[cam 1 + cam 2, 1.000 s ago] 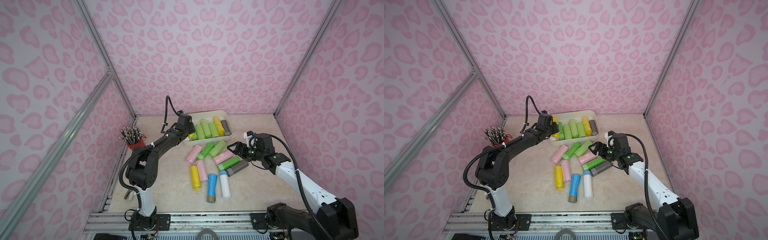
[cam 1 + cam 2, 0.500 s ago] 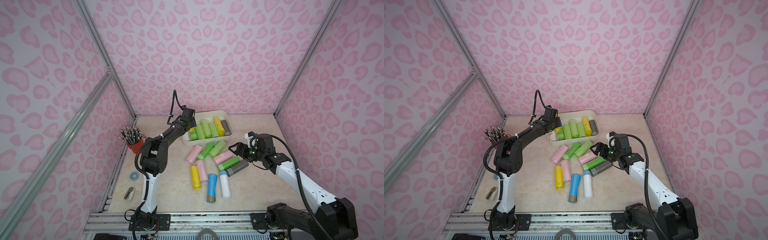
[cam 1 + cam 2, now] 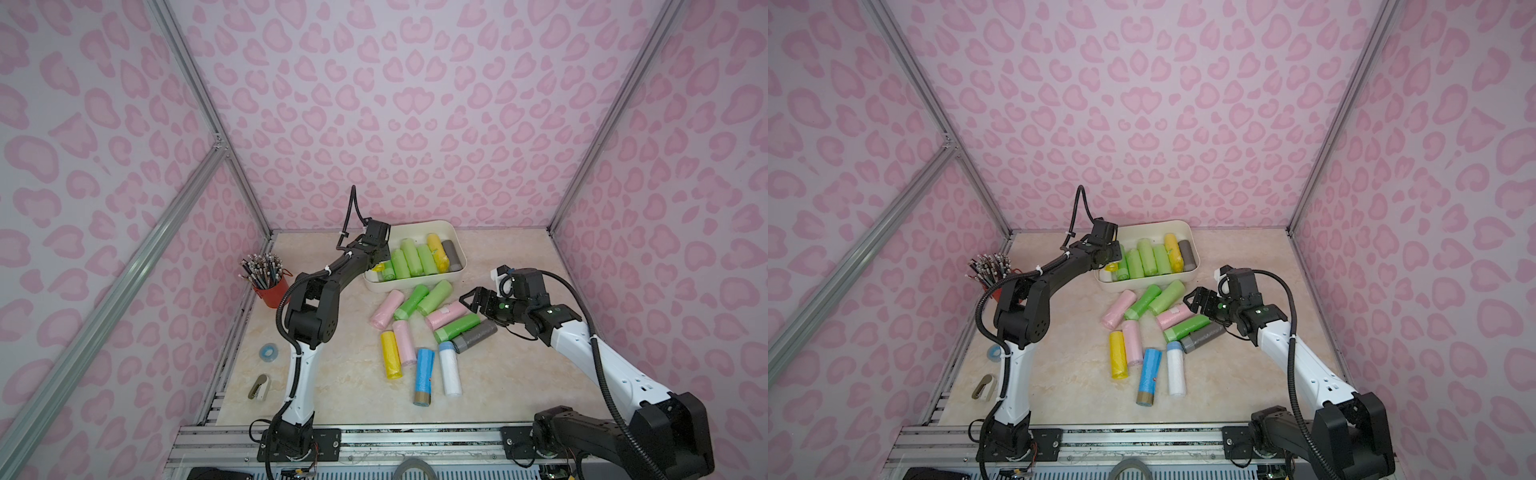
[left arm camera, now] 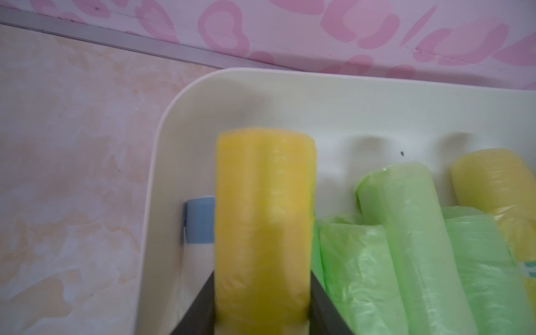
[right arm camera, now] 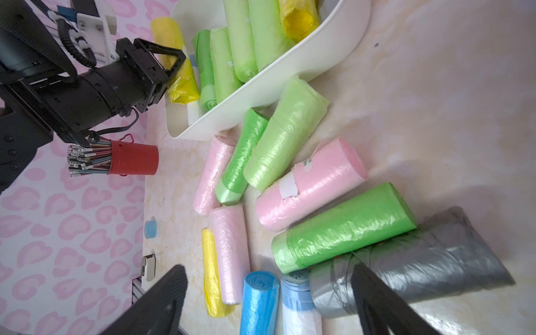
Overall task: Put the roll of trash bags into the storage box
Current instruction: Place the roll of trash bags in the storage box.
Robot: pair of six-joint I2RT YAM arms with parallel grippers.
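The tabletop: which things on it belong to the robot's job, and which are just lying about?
Job: storage box; yellow roll in the left gripper; loose rolls outside the box.
Lying about: red pencil cup; blue tape ring; small beige object.

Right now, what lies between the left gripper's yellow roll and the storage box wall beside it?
A blue-banded white roll in the storage box; the left wrist view shows it.
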